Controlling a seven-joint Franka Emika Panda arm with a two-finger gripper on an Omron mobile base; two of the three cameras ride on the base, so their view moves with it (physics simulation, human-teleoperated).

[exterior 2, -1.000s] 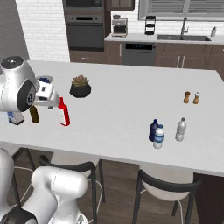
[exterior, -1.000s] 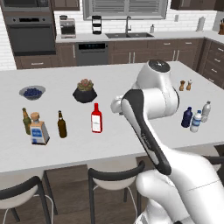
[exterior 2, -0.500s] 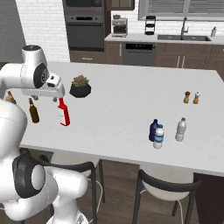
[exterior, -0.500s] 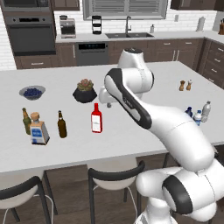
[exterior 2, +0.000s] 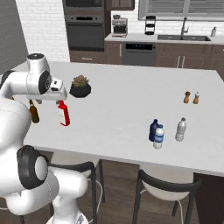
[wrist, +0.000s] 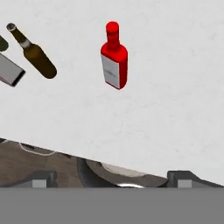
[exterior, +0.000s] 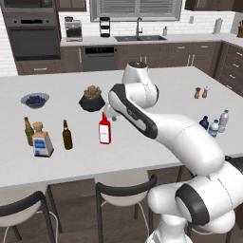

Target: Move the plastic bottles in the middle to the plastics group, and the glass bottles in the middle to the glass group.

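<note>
Your arm has swung left across the white island counter [exterior: 156,90] and now hangs its wide-open, empty gripper [exterior: 110,114] just above the red flat-sided glass bottle with white label [exterior: 104,128], which stands upright mid-counter, so a glass pickup looks next.

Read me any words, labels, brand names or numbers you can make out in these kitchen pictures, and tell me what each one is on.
No text is legible.
White label on the red flat-sided bottle: blank or too blurred to read.
Blue label on the squat square clear bottle with tan stopper: too small to read.
Pale label on the small clear water bottle with blue cap: too small to read.
Slim dark brown beer bottle: no readable label.
</note>
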